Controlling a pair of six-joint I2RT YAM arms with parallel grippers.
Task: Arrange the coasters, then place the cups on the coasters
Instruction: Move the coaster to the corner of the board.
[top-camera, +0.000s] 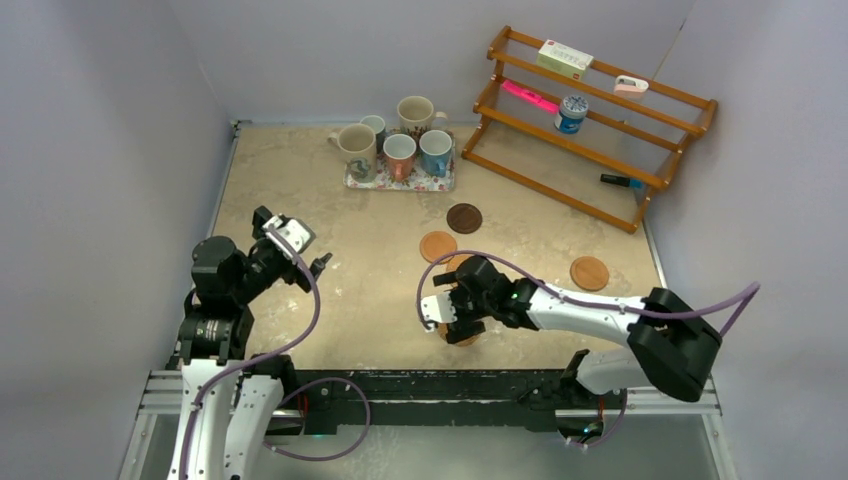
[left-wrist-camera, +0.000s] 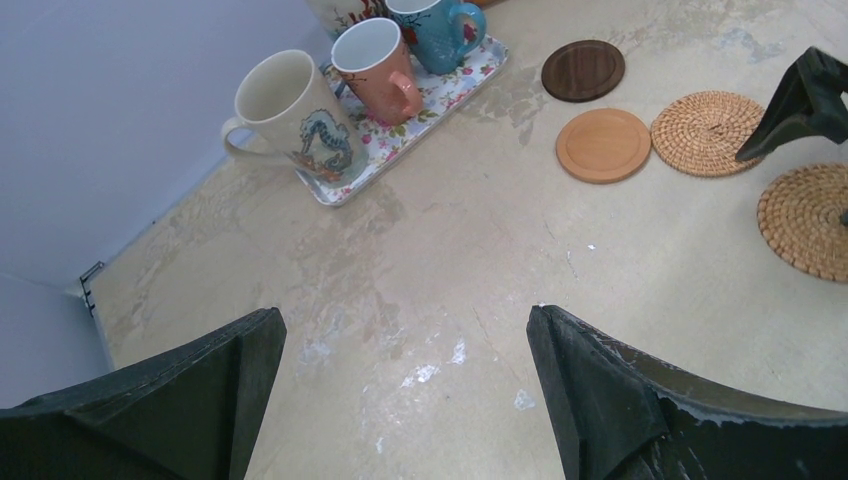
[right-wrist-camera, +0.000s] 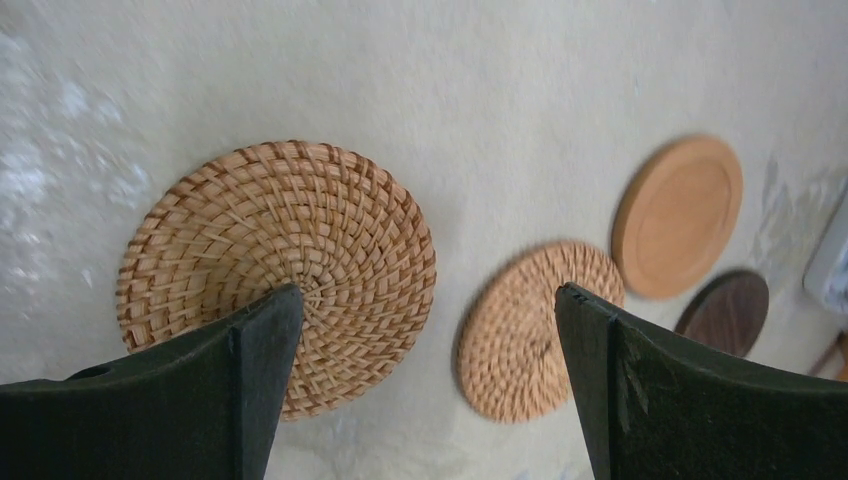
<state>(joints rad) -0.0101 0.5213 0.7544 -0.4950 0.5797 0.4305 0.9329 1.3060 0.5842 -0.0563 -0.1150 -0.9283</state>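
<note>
Woven rattan coaster (right-wrist-camera: 280, 250) slides over the table (right-wrist-camera: 500, 100) right under my right gripper (right-wrist-camera: 428, 295), fingers spread wide, holding nothing. A second woven coaster (right-wrist-camera: 540, 330), a smooth tan coaster (right-wrist-camera: 678, 215) and a dark wood coaster (right-wrist-camera: 725, 315) trail beyond. My left gripper (left-wrist-camera: 405, 315) hangs spread too. The cups (left-wrist-camera: 375, 65) crowd the floral tray (left-wrist-camera: 450, 90).

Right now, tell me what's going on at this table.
The right claw is open and slides a woven coaster over the table with a fingertip, holding nothing. A second woven coaster, a tan wooden coaster and a dark brown coaster lie in a loose line beyond it. A fifth coaster sits apart to the right. The left claw is open and empty, off to the left. The five mugs crowd the floral tray at the back, none on a coaster yet.
</note>
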